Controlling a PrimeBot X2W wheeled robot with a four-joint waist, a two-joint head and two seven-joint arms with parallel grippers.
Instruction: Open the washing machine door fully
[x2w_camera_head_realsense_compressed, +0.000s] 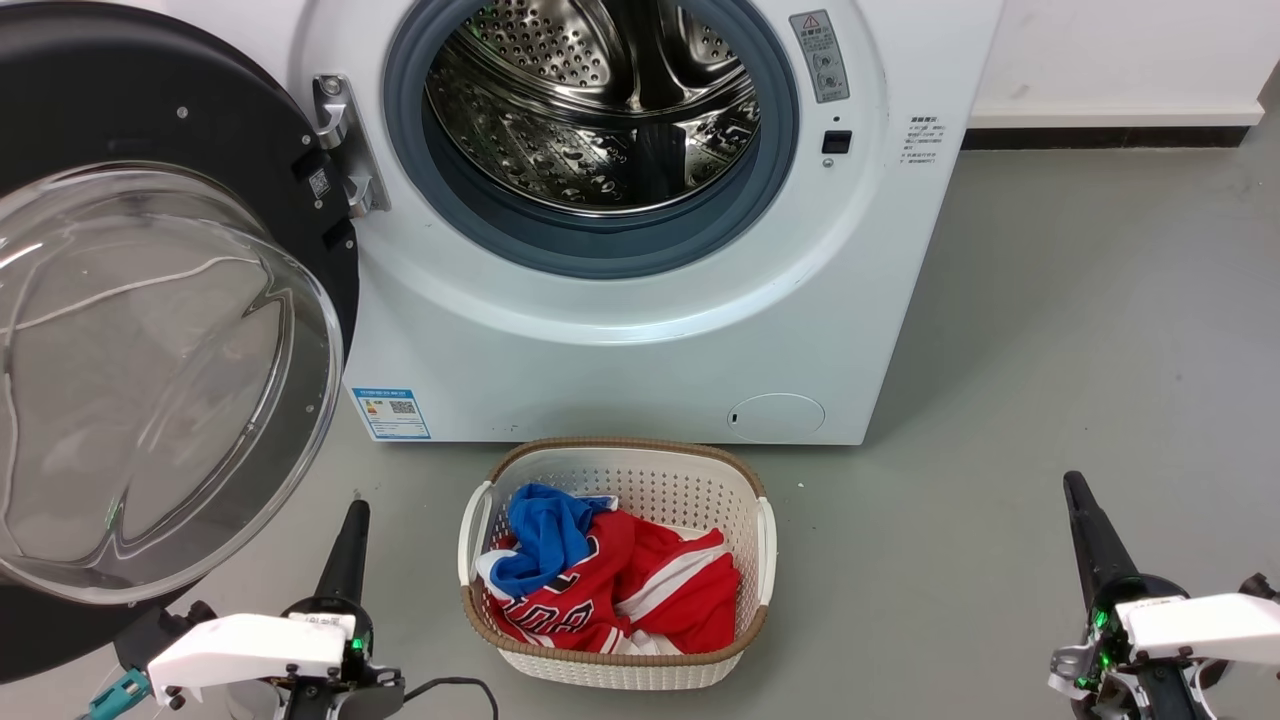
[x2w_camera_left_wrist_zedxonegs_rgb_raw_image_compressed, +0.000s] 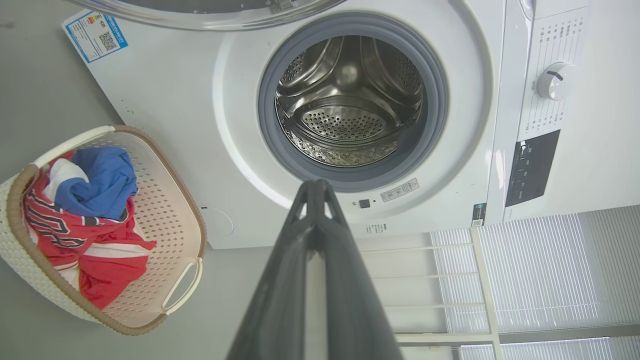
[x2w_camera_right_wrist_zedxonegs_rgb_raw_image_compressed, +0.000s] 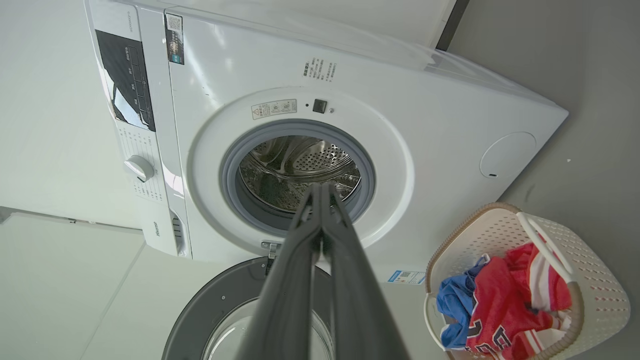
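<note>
**Fingers shut and empty on left gripper (x2w_camera_left_wrist_zedxonegs_rgb_raw_image_compressed: 316, 186) and right gripper (x2w_camera_right_wrist_zedxonegs_rgb_raw_image_compressed: 320, 189); washing machine door (x2w_camera_head_realsense_compressed: 160, 350) stands wide open**

Left fingers (x2w_camera_left_wrist_zedxonegs_rgb_raw_image_compressed: 280, 310) are pressed together tip to tip with nothing between them. Right fingers (x2w_camera_right_wrist_zedxonegs_rgb_raw_image_compressed: 285, 310) are the same, tips meeting, no load. In the head view the left gripper (x2w_camera_head_realsense_compressed: 352, 520) sits at lower left and the right gripper (x2w_camera_head_realsense_compressed: 1080, 500) at lower right. Both point up toward the washing machine (x2w_camera_head_realsense_compressed: 600, 360), clear of it.

Door hangs off the metal hinge (x2w_camera_head_realsense_compressed: 345, 150) at the left edge of the machine front. It is turned out so the clear domed bowl and black inner ring face the head camera. The left gripper tip is close under the bowl's rim, with a strip of floor (x2w_camera_head_realsense_compressed: 1050, 350) showing between them. The right wrist view shows the door (x2w_camera_right_wrist_zedxonegs_rgb_raw_image_compressed: 225, 300) out in front of the machine, and the left wrist view catches its rim (x2w_camera_left_wrist_zedxonegs_rgb_raw_image_compressed: 200, 10) at the top edge.

The opening is uncovered: grey rubber ring (x2w_camera_head_realsense_compressed: 600, 245) around the steel drum (x2w_camera_head_realsense_compressed: 600, 100). Drum is empty. The small round white flap (x2w_camera_head_realsense_compressed: 777, 417) at the machine's lower right corner is closed.

Laundry basket (x2w_camera_head_realsense_compressed: 620, 465) sits on the floor just beside the machine's front bottom edge, between the two grippers. It holds a red jersey (x2w_camera_head_realsense_compressed: 650, 590) with a blue garment (x2w_camera_head_realsense_compressed: 550, 530) on top.
</note>
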